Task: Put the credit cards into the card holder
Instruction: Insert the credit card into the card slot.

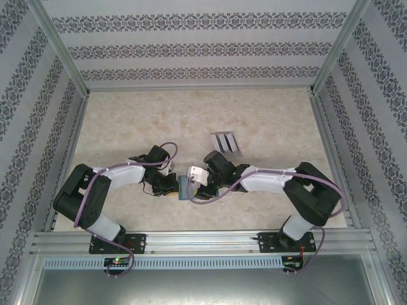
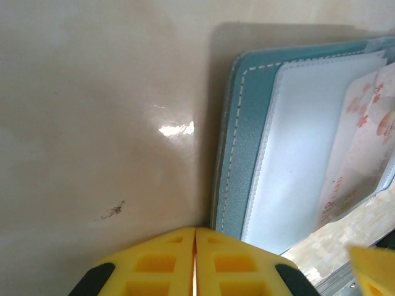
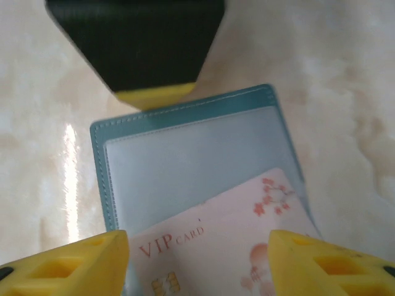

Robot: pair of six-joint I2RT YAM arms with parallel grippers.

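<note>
Patterned wallpaper [image 1: 191, 51] lines the walls around a pale, marbled surface [image 1: 273, 114], glossy enough to throw back a streak of light. A grey ridged rack [image 1: 226, 142] lies near the middle. Closer to the bases, the left arm [image 1: 95, 197] and the right arm [image 1: 299, 190] bend inward and meet over the wallet [image 1: 184, 189], which lies apart from the rack.

From the left wrist, the wallet [image 2: 247, 123] lies open and flat: a teal border with pale stitching around a lighter, clear pocket. The left jaws are closed tight. Their yellow fingers [image 2: 154, 262] press together with only a thin seam between them, nothing is visible in that seam, and their tips sit right at the wallet's corner. From the right wrist, the left fingertip [image 3: 154, 95] overlaps the wallet's far edge and seems to press down on it, though the blur there leaves the contact unsure.

The card [image 3: 228, 228] is pale pink with blossoms, a chip and the words "VIP CARD". It lies tilted across the near part of the pocket on the wallet [image 3: 185, 117]. From the left wrist, the card [image 2: 364, 135] lies on the side of the pocket away from the stitched edge.

The right jaws stand wide apart, with a yellow finger [image 3: 74, 265] on each side of the card's near end. They do not pinch the card but merely flank it.
</note>
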